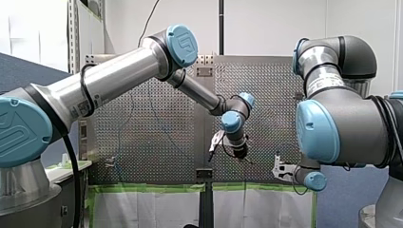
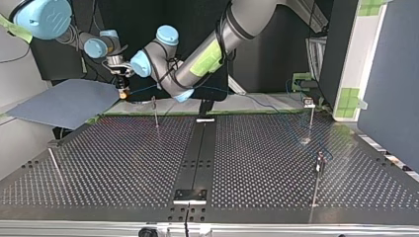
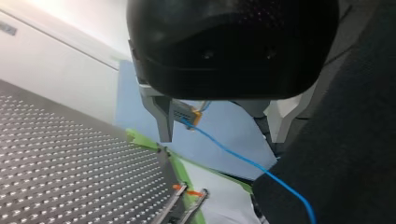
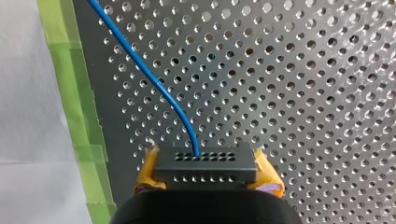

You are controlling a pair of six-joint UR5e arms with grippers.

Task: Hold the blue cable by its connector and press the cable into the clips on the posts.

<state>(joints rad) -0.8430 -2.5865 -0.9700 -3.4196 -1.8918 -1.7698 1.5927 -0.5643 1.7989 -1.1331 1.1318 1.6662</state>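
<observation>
One blue cable (image 4: 154, 79), one connector (image 4: 205, 163) and four upright posts (image 2: 155, 111) are shown. The connector is clamped between the right gripper (image 4: 208, 173)'s yellow pads (image 4: 147, 175), over the table (image 4: 303, 93)'s edge. The left gripper (image 3: 223, 135) is spread wide, released.

A big metal table (image 2: 123, 163) full of little holes sits here. A black strip (image 2: 197, 153) runs down its middle. Green tape (image 4: 70, 70) lines its edge. A flat blue sheet (image 2: 64, 103) lies beside it.
</observation>
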